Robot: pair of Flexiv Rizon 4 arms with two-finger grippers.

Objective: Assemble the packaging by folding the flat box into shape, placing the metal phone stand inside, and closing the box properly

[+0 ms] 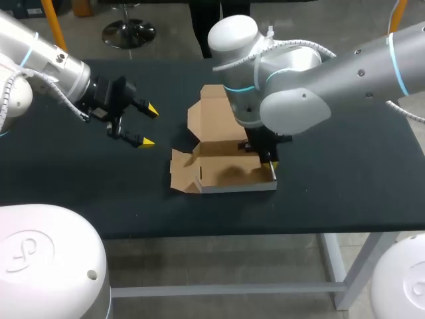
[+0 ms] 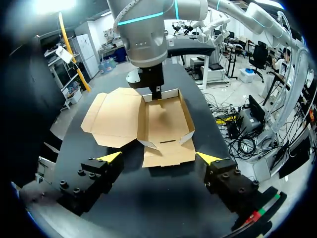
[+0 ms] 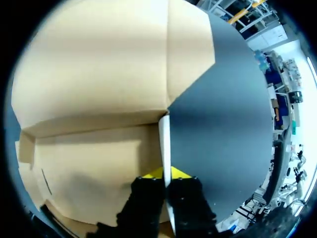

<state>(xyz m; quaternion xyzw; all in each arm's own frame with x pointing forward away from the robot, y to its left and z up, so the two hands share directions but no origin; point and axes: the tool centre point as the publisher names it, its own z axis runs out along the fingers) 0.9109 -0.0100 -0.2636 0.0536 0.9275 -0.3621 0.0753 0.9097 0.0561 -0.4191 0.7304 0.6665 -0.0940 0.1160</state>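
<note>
While the right gripper (image 1: 270, 163) pinches one side wall (image 3: 164, 134) of the cardboard box (image 1: 222, 169), its two fingers closed on the wall from either side, the half-formed tray sits near the middle of the black table (image 1: 345, 173). That hold looks meant to stand the wall upright and pin the box down so the other flaps can be folded against it. The left gripper (image 1: 144, 126) hovers off the box's opposite end, apart from it, fingers spread wide and holding nothing. I judge it is placed there ready to push up the loose end flap (image 2: 168, 154) lying flat ahead of it.

From above, the right arm's bulk hides most of the grip. The right wrist view settles it: the thin pale-edged wall runs straight between the yellow tips. The left wrist view alone gives the whole layout, with the lid panel (image 2: 114, 119) lying open and flat to one side, the tray walls partly raised, and the flap on the table. I see no metal phone stand in any view, so by my reckoning the folding comes first.
</note>
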